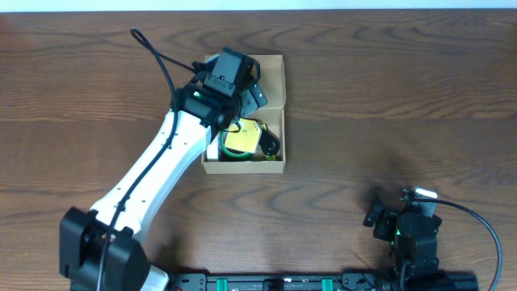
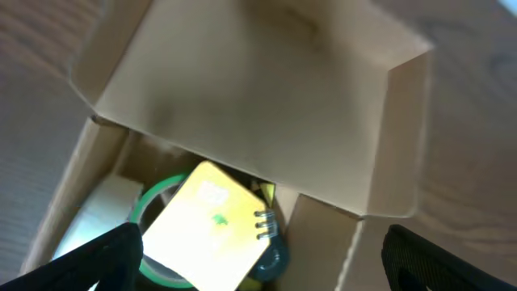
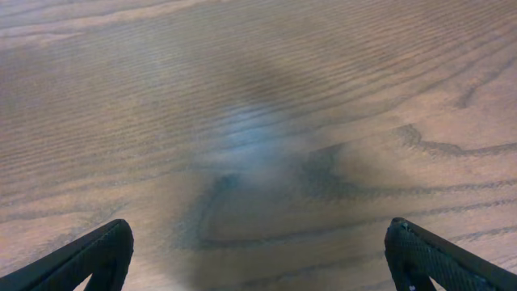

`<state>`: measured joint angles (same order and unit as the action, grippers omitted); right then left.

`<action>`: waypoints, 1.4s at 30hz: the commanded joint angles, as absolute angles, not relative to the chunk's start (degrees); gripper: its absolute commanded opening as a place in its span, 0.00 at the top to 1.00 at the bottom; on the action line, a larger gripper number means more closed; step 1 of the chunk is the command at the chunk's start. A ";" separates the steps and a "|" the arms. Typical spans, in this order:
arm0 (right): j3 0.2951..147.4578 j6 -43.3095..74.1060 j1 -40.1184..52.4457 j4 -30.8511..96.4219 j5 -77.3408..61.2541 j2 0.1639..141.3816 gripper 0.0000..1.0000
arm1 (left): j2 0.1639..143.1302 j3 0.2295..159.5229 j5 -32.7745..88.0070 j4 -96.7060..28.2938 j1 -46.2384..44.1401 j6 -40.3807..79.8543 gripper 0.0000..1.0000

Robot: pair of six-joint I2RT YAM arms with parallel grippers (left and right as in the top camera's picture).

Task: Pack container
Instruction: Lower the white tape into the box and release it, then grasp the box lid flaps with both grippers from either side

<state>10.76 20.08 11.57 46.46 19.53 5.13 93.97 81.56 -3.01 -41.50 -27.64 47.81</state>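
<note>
The tan cardboard container point(image 1: 275, 113) lies at the table's back centre-left, its flap lid point(image 2: 258, 105) raised and open. Inside lie a small yellow square spiral pad point(image 1: 242, 141), a green tape roll point(image 2: 153, 202), a pale tape roll point(image 2: 101, 206) and a dark round item point(image 1: 269, 145). My left gripper point(image 1: 230, 85) hovers over the container's back half, open and empty; in the left wrist view its fingertips point(image 2: 258, 259) straddle the pad. My right gripper point(image 1: 408, 226) rests at the front right, open and empty above bare wood point(image 3: 258, 162).
The wooden table point(image 1: 404, 105) surrounds the container. The left arm point(image 1: 153, 178) stretches diagonally from the front left base to the container. The table's front edge runs by the arm bases.
</note>
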 commanded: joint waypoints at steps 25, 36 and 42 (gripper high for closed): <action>10.31 19.22 11.16 46.59 20.10 4.78 0.01 | 74.72 82.98 -16.34 -74.94 -27.38 54.19 0.05; 14.68 14.55 11.16 36.71 1.63 9.50 0.01 | 74.72 83.11 -14.87 -73.08 -25.96 47.29 0.04; 33.45 12.49 11.16 36.45 2.07 34.68 0.01 | 74.74 83.11 -1.21 -68.05 -12.93 43.31 0.05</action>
